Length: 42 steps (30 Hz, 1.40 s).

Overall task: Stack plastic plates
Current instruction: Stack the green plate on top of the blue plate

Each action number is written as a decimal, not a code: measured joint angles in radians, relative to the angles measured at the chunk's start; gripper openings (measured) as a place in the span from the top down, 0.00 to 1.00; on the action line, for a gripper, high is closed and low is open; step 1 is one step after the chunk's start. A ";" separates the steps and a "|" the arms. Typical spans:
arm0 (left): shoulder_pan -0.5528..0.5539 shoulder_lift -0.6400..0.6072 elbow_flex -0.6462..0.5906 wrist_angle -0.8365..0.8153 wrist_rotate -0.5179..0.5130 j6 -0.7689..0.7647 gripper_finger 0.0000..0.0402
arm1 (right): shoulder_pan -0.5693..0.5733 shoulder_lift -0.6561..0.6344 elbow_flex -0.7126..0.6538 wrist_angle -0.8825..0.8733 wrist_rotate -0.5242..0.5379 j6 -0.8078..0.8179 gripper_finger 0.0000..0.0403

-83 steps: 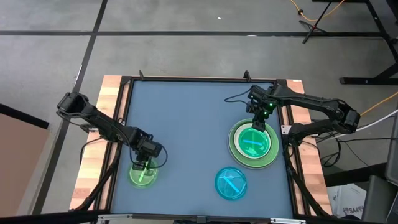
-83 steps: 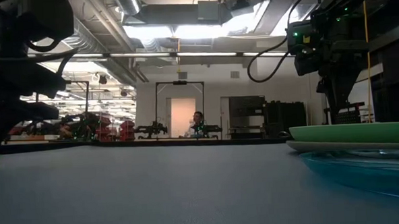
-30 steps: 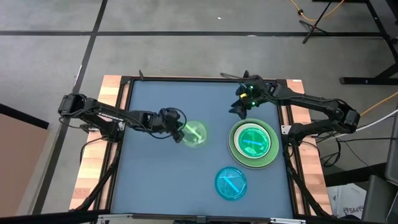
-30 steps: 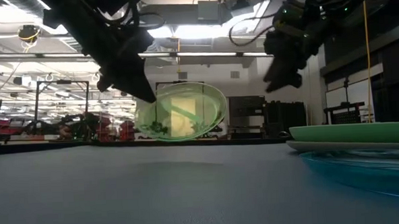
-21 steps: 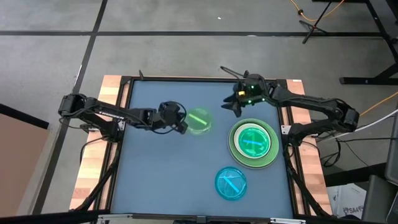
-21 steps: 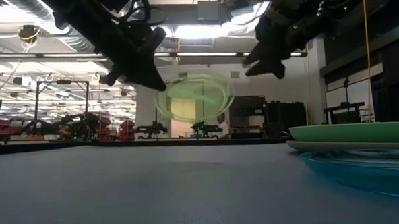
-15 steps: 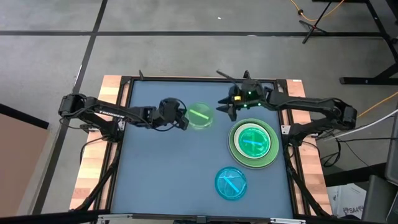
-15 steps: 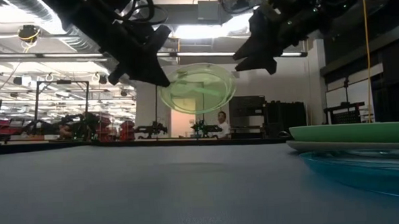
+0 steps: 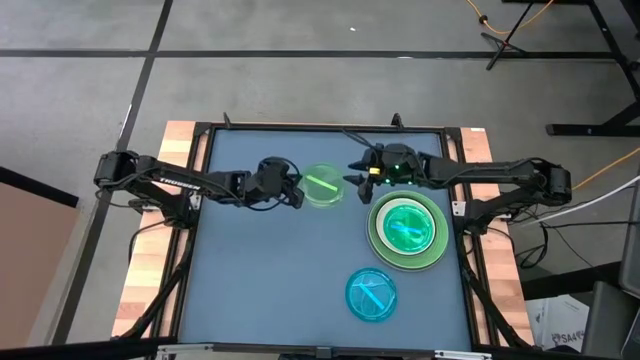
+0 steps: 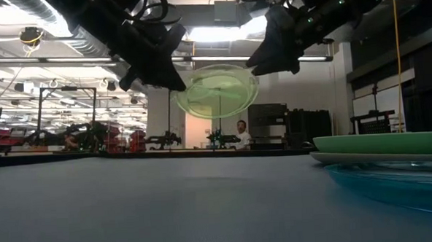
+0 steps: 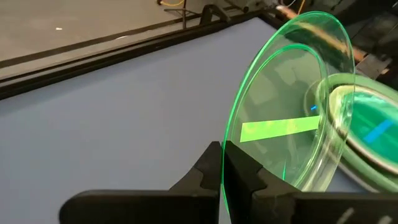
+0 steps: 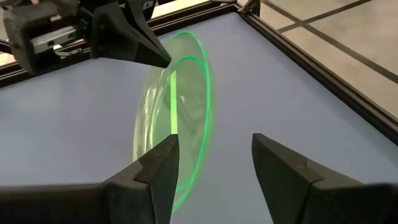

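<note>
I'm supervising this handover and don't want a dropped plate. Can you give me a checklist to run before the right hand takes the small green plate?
1. Left hand grips the small green plate at its rim, held above the table: ok.
2. Right hand is open, fingers on either side of the plate's far rim but not yet closed on it: ok.
3. Plate rim sits deep enough between the right fingers for a firm pinch: cannot tell.
4. Stack of larger green plates with a small green one on top lies flat and uncovered: ok.
5. Blue plate lies apart from the handover path: ok.
</note>
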 joint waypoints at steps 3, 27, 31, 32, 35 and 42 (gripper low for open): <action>-0.008 0.000 0.000 0.035 0.000 0.000 1.00 | 0.001 0.000 0.000 0.000 0.000 0.000 0.52; -0.039 0.000 0.000 0.092 0.003 0.009 1.00 | 0.000 0.086 0.000 0.044 -0.087 0.020 0.84; -0.045 0.000 0.000 0.088 0.003 0.011 1.00 | 0.000 0.118 0.000 0.045 -0.091 0.020 0.93; -0.045 0.000 0.000 0.088 0.002 0.011 1.00 | 0.000 0.124 0.000 0.046 -0.091 0.020 0.96; -0.046 0.000 0.000 0.085 0.000 0.011 1.00 | 0.000 0.127 0.000 0.045 -0.093 0.020 0.99; -0.048 0.000 0.000 0.085 0.000 0.011 1.00 | -0.001 0.127 0.000 0.045 -0.116 0.020 0.99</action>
